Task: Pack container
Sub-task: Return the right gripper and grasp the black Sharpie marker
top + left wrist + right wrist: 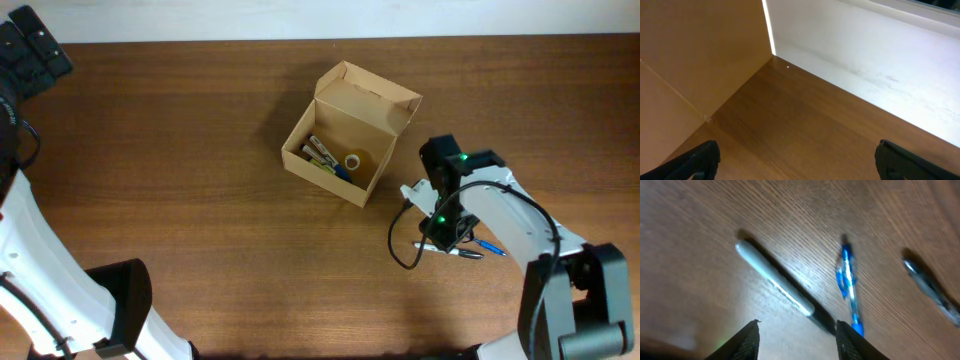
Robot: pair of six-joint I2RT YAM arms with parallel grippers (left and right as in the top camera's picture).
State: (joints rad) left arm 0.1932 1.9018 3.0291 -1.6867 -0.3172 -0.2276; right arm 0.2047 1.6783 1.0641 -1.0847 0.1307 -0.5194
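I see the container (365, 108) a little toward 12 o'clock from the middle of the table (200, 180), with its flap lid standing open on the 1 o'clock side. Inside it lie some pens (322, 155) and a small roll (353, 161). My right gripper (797, 340) hangs at 4 o'clock from the container, its fingers apart and holding nothing. Under them a grey pen (775, 285) lies on the wood, a blue pen (847, 287) beside it and a dark pen (930, 287) toward 3 o'clock. My left gripper (800, 167) is spread wide and empty, at the far 10 o'clock corner.
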